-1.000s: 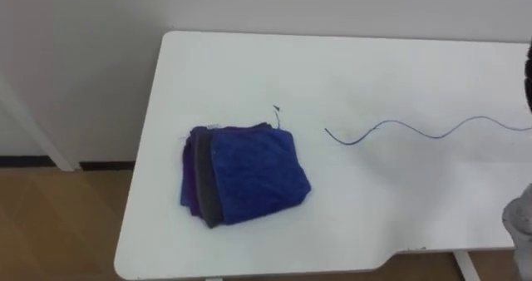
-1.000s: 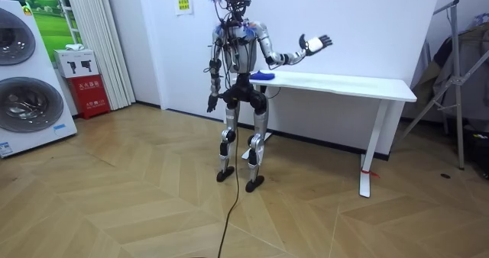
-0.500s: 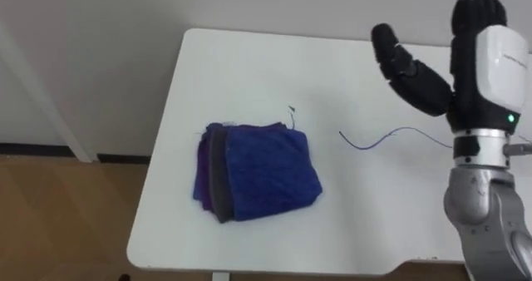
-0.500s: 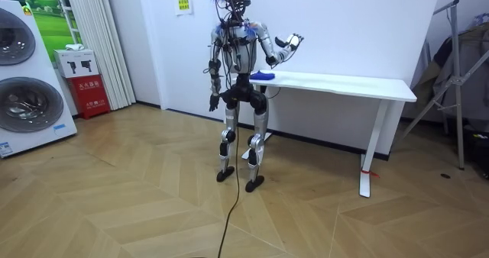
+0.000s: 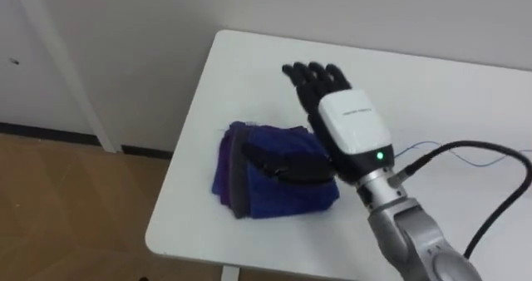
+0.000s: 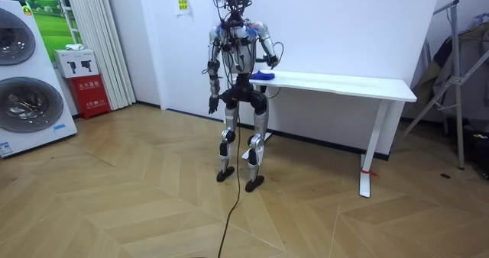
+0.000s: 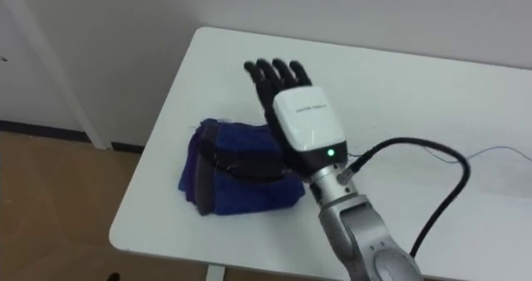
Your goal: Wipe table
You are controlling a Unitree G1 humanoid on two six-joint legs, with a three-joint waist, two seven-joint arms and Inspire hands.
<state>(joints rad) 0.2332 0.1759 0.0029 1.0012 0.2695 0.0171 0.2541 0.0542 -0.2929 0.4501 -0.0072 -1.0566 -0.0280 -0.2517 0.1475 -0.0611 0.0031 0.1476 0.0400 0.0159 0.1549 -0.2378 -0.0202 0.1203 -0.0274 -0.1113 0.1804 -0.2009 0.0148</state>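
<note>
In the left eye view, the right hand (image 5: 352,131) is over the near left part of the white surface (image 5: 249,65). It is released, with the fingers straight and spread, pointing toward the wall. The thumb reaches out sideways across a folded blue cloth (image 5: 287,199). The cloth lies near the surface's left end, partly hidden behind the hand, with purple and grey layers showing at its left edge. Whether the hand touches the cloth cannot be told.

In the room view, the robot stands upright on the wooden floor (image 6: 137,204) at the end of the surface on the room view's left. Its right arm is bent with the hand over the cloth. The left hand (image 6: 212,105) hangs by its hip, too small there to tell its state. A washing machine (image 6: 23,82) stands at the room view's left.

The right eye view shows the same open right hand above the cloth.
</note>
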